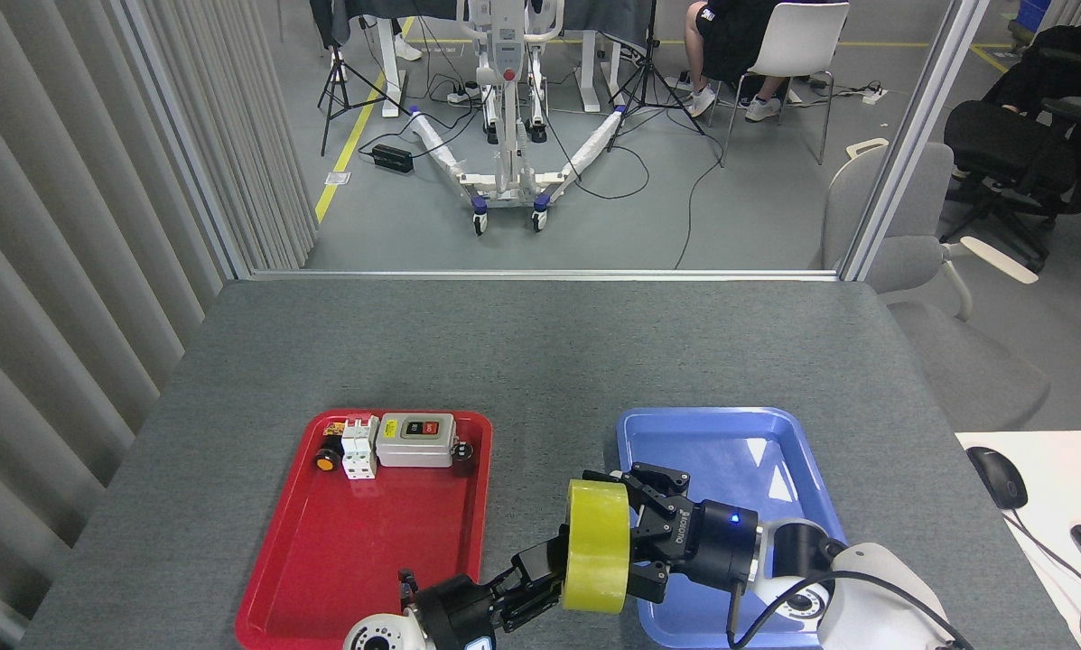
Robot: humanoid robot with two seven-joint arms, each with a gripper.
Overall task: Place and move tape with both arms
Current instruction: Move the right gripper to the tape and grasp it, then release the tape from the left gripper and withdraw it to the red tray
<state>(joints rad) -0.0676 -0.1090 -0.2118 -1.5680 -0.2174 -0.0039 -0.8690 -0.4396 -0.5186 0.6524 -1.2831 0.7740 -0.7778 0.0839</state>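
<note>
Head view: the tape point(597, 545) stands on edge, lifted above the gap between the red tray point(359, 551) and the blue tray point(730, 442), with its yellow band facing the camera. The left end effector point(549, 578) reaches in from below left; its black fingers meet the roll's left face and lower edge, clenched on the tape and carrying it clear of the grey bench point(522, 352). The right end effector point(638, 533) comes in from the right over the blue tray, its fingers spread around the roll's right face — one finger shows above the roll's top edge, others lie behind and below it. Whether these fingers already press the tape or only bracket it cannot be told, since the roll hides the contact. A small blue light glows on the right wrist housing.

At the far end of the red tray sit a grey switch box point(416, 440), a white breaker block point(358, 447) and a small yellow button point(326, 461) — all well apart from the tape. The visible floor of the blue tray is bare. A black mouse point(997, 476) lies on a white desk at the right edge.
</note>
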